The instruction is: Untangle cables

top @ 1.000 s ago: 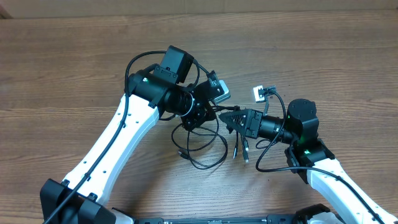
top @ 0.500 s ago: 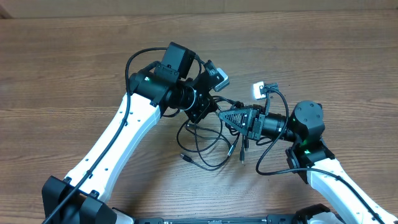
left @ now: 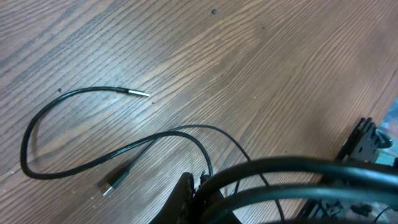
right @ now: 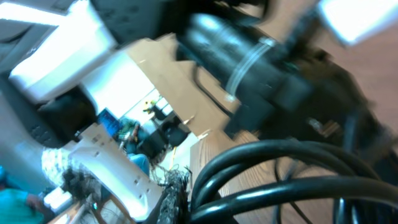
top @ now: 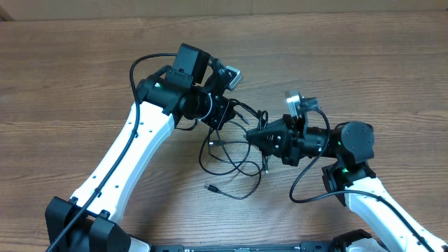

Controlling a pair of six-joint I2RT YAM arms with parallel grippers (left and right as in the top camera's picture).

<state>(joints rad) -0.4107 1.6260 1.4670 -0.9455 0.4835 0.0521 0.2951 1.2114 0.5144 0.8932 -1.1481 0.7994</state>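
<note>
**A:** Down to the table (top: 84, 70). Cables (top: 227, 157) bunched at mid-table, strung up on top and sagging into loose loops on the wood below.

**B:** Checking the left gripper (top: 234, 115): pinched tight on the cables at the top of the tangle.

**A:** And the right gripper (top: 255, 135)? Clamped too, gripping strands from the other side, with its tip aimed at the left one.

**B:** Near each other, those two. Touching or not, hard to tell from overhead.

**A:** Spotting a loose plug (top: 208, 187) flat on the wood below the loops, toward the front edge.

**B:** A second plug (top: 267, 166) too, hanging just under the right gripper.

**A:** Over to the left wrist view. Long curved run of cable flat on the table, ending in a thin metal tip (left: 140, 93).

**B:** Below that, another strand with a USB plug (left: 109, 186), also flat on the wood. Thick black strands right up against the lens at the bottom.

**A:** Right wrist view next. Badly blurred.

**B:** Agreed. Black strands sweeping across the lower half, close to the lens. Left arm (right: 56, 62) looming above them, white and black. No telling the jaws from this one.
</note>
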